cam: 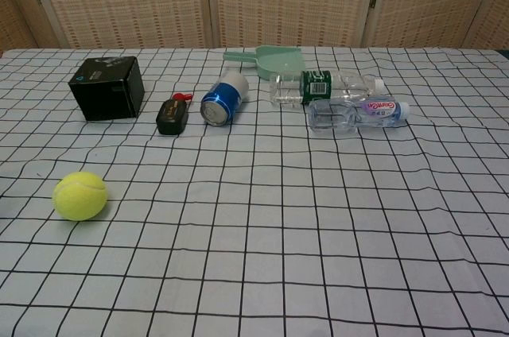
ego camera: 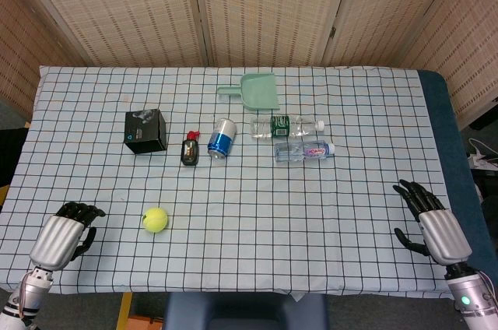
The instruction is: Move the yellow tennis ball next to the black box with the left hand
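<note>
The yellow tennis ball [ego camera: 156,219] [cam: 79,195] lies on the checked cloth near the table's front left. The black box [ego camera: 146,131] [cam: 107,87] stands further back, well apart from the ball. My left hand [ego camera: 66,233] hovers over the table at the front left corner, a short way left of the ball, fingers curled downward and holding nothing. My right hand [ego camera: 430,221] hovers over the front right edge with its fingers spread and empty. Neither hand shows in the chest view.
In a row right of the box lie a small black bottle with a red cap [ego camera: 190,149] [cam: 172,115], a blue can on its side [ego camera: 222,138] [cam: 222,99], two clear water bottles [ego camera: 299,137] [cam: 342,98] and a green dustpan [ego camera: 253,90] [cam: 266,56]. Folding screens stand behind the table.
</note>
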{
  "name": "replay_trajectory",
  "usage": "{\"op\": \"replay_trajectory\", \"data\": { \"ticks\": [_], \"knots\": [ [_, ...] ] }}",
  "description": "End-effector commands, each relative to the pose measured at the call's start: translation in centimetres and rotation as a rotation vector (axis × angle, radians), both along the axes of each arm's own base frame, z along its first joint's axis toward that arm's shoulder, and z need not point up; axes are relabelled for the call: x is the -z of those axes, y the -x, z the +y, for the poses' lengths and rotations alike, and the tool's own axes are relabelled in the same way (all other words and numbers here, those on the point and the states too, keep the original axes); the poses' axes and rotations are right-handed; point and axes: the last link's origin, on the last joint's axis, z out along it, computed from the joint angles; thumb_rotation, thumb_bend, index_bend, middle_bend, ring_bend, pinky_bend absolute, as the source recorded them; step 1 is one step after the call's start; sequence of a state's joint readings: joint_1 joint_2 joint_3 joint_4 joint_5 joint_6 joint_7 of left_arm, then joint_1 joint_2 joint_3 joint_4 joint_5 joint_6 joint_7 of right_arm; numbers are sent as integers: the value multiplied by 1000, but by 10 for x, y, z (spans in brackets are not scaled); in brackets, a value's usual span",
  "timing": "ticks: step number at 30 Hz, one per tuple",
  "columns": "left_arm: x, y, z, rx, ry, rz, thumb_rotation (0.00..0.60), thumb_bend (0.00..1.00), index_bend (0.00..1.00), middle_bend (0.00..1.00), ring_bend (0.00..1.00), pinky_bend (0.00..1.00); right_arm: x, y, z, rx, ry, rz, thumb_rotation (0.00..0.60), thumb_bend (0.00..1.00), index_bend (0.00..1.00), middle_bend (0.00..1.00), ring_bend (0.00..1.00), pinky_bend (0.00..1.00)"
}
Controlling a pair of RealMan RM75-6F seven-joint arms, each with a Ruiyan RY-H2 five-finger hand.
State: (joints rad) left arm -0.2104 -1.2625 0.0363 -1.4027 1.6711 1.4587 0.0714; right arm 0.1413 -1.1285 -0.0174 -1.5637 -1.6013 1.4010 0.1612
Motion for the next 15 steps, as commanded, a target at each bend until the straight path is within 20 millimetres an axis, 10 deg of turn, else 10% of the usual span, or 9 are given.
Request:
{"op": "replay_trajectory", "data": {
  "ticks": [1, 15],
  "knots": [
    [0, 0, 0, -2, 1, 0, 600, 555, 373, 364, 282, 266, 0, 0, 0, 0, 0, 0, 600, 265, 97, 25, 0, 141],
    [-1, 2, 2, -5, -10, 16, 600, 554, 372, 364, 282, 282, 0, 3, -3, 18, 3, 6, 600, 265, 97, 26, 0, 141]
  ]
}}
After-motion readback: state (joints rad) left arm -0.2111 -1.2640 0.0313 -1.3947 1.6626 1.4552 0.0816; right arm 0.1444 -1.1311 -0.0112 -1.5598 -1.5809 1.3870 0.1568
